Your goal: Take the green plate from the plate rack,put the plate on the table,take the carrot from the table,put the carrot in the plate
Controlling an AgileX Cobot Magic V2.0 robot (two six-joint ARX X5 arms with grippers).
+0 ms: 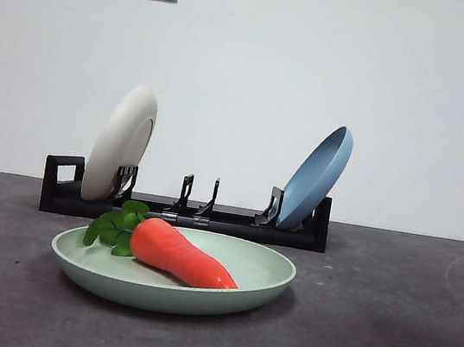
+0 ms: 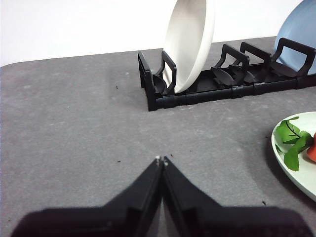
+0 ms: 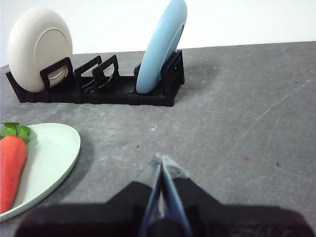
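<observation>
**A:** Where do your task things sit?

**B:** Your green plate lies flat on the table, just in front of the plate rack. The carrot rests inside it, leaves toward ten o'clock in the front view, tip toward four o'clock.

**A:** What is in the rack?

**B:** A cream plate leans in the slot by the loop handle at nine o'clock, and a blue plate leans at the three o'clock end. The middle slots hold nothing.

**A:** And your grippers?

**B:** Your left gripper is clenched, jaws pressed together over bare table, holding nothing, beside the plate's leafy edge. Your right gripper is likewise clenched and empty, on the plate's other side.
</observation>
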